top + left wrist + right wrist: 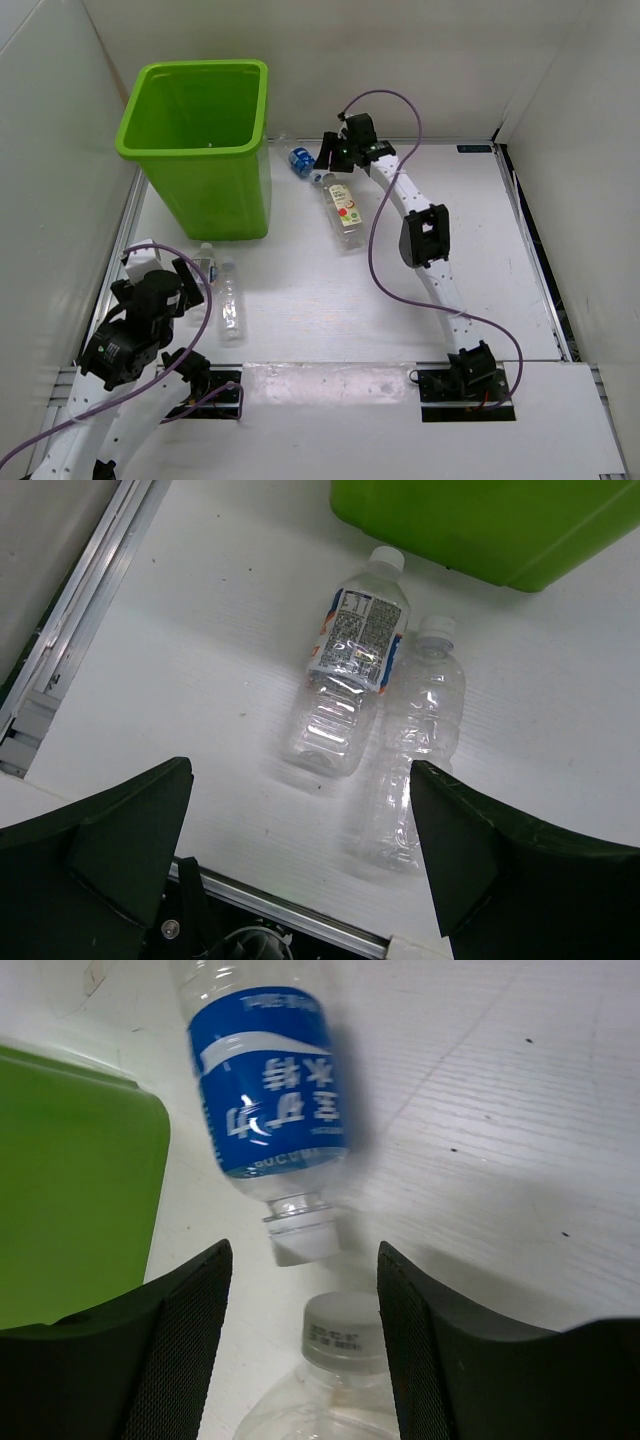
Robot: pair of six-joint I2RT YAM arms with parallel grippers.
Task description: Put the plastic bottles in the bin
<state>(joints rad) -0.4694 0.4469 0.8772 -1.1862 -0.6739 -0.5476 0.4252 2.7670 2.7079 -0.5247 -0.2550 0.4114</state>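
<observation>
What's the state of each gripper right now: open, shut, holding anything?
Left gripper: open, holding nothing.
Right gripper: open, holding nothing.

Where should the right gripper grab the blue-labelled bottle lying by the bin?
Probably across the labelled middle of the blue-labelled bottle, from straight above. It lies on its side with both flanks free, while its cap end crowds another bottle's cap.
</observation>
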